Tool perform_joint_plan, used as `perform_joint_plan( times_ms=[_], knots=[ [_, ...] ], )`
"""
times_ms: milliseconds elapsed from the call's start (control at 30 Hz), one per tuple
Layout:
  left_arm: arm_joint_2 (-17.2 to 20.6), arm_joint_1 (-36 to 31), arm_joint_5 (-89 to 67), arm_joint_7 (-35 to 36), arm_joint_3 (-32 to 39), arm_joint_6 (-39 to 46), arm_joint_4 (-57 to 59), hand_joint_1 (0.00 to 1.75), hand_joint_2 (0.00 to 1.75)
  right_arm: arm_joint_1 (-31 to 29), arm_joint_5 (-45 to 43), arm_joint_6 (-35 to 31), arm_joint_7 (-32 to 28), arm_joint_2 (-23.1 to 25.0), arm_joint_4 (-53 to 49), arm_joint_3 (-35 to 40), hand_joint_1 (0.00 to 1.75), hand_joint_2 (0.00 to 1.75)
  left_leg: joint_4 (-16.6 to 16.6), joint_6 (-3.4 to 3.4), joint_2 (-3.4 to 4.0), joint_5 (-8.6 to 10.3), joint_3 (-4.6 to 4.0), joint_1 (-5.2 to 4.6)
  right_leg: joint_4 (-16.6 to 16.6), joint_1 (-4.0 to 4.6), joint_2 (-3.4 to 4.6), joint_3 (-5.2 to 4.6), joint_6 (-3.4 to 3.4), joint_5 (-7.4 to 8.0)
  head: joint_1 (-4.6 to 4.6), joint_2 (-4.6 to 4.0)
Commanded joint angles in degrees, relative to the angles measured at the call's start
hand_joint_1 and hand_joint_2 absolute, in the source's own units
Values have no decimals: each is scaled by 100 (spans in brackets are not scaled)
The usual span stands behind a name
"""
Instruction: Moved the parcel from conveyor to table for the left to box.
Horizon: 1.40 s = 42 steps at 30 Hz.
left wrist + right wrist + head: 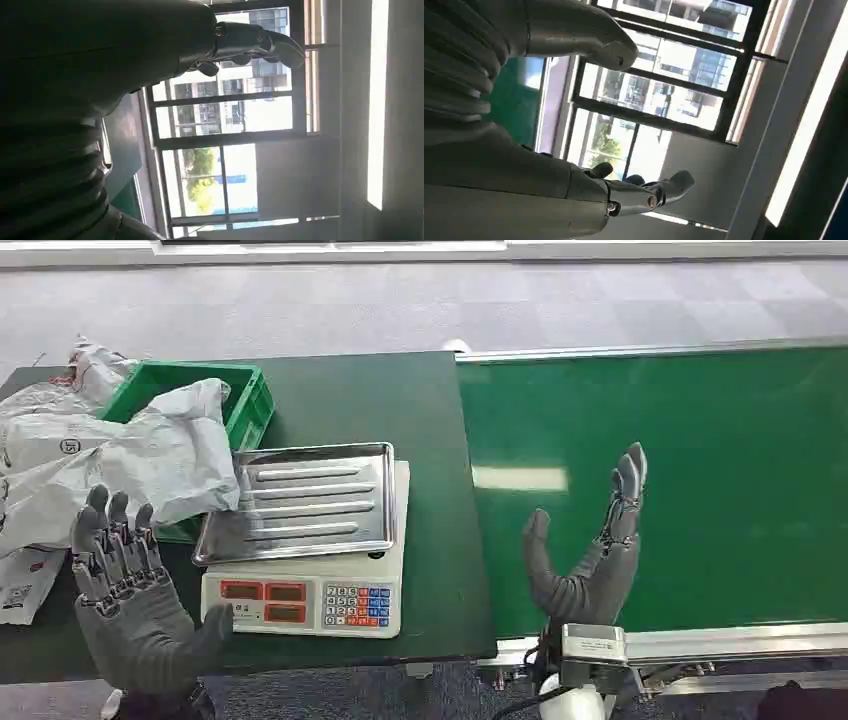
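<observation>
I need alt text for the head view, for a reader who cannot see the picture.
Both robot hands are raised, open and holding nothing: the left hand over a dark table, the right hand over a bare green conveyor. On the table stand a scale and a green crate draped with grey parcel bags.

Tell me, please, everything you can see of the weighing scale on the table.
The weighing scale is a white electronic unit sitting flat on the dark green table, right of the green crate. A ribbed, bare steel tray rests on top. Its front panel has three red displays and a coloured keypad. A grey parcel bag overlaps the tray's left edge.
</observation>
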Motion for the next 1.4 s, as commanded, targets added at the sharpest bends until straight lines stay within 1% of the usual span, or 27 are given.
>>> perform_joint_plan(
  times_ms=[33, 267, 300, 467, 567, 633, 700, 733, 767, 800, 900, 1000, 1100, 1200, 1233, 1267, 1400],
  knots=[
    [30, -73, -7, 17, 112, 17, 227, 0, 175, -134, -4, 29, 2, 16, 241, -178, 0, 175, -11, -8, -6, 0, 13, 1, -9, -2, 3, 12, 6, 0, 0, 0],
    [30, -73, -7, 17, 112, 17, 227, 0, 175, -134, -4, 29, 2, 16, 241, -178, 0, 175, -19, -13, -8, 2, 21, 3, -18, 0, 6, 20, 9, 1, 0, 0],
    [30, -73, -7, 17, 112, 17, 227, 0, 175, -134, -4, 29, 2, 16, 241, -178, 0, 175, -10, -8, -5, 0, 10, 2, -9, 0, 5, 11, 6, 0, 0, 0],
    [72, -99, -31, 17, 49, 52, 314, 0, 175, -38, -6, -12, 2, -2, 206, -217, 0, 175, -25, -14, -12, 3, 25, 4, -23, 0, 4, 26, 10, 2, 0, 0],
    [88, -139, -19, 17, 24, 86, 349, 0, 175, -12, -7, -36, 2, -5, 186, -215, 0, 175, -11, -8, -11, 2, 13, 2, -10, -1, -1, 12, 6, -1, 0, 0],
    [109, -157, -15, 17, -15, 122, 358, 0, 175, -11, 2, -58, 2, -3, 191, -205, 0, 175, -14, -10, -13, 1, 22, 2, -12, 0, -2, 16, 6, -1, 0, 0],
    [117, -172, -6, 17, -27, 145, 364, 0, 175, -12, -2, -62, 2, -3, 196, -198, 0, 175, -24, -14, -18, 3, 33, 3, -21, -1, -2, 26, 10, 0, 0, 0],
    [117, -172, -6, 17, -27, 145, 364, 0, 175, -12, -2, -62, 2, -3, 196, -198, 0, 175, -8, -7, -10, 1, 18, 2, -7, 0, -2, 10, 5, -1, 0, 0],
    [117, -172, -6, 17, -27, 145, 364, 0, 175, -12, -2, -62, 2, -3, 196, -198, 0, 175, -20, -13, -16, 3, 30, 4, -19, 1, -2, 23, 9, 0, 0, 0],
    [117, -172, -6, 17, -27, 145, 364, 0, 175, -12, -2, -62, 2, -3, 196, -198, 0, 175, -10, -8, -10, 1, 20, 2, -9, 0, -1, 11, 6, -1, 0, 0],
    [119, -180, -7, 17, -27, 160, 362, 0, 175, -15, -5, -57, 2, -5, 201, -188, 0, 175, -23, -14, -17, 4, 32, 3, -21, 0, -1, 25, 10, 1, 0, 0],
    [109, -244, -87, 17, -12, 261, 360, 0, 175, -27, 0, -17, 2, 0, 221, -140, 0, 175, -11, -9, -10, 1, 20, 2, -10, 0, 0, 12, 6, 0, 0, 0],
    [95, -219, -89, 17, 11, 288, 344, 0, 175, -80, 1, 1, 2, 21, 261, -130, 0, 175, -27, -16, -17, 5, 34, 5, -25, 1, 1, 27, 10, 3, 0, 0],
    [99, -132, -81, 17, -8, 274, 293, 0, 175, -140, 5, -10, 2, 39, 284, -173, 0, 175, -9, -8, -5, 0, 16, 1, -7, -1, 4, 10, 5, 0, 0, 0],
    [100, -151, -85, 17, -12, 270, 309, 0, 175, -142, 9, -15, 2, 44, 279, -183, 0, 175, -24, -15, -3, 1, 32, 3, -21, -1, 13, 24, 10, 2, 0, 0],
    [96, -169, -77, 17, -11, 266, 324, 0, 175, -141, 12, -14, 2, 43, 277, -187, 0, 175, -12, -10, -3, 0, 18, 2, -10, 0, 7, 15, 6, 0, 0, 0],
    [97, -233, -76, 17, -5, 258, 370, 0, 175, -131, 12, 3, 2, 33, 279, -191, 0, 175, -16, -11, -11, 3, 20, 3, -15, -1, 2, 19, 8, 2, 0, 0]
  ],
)
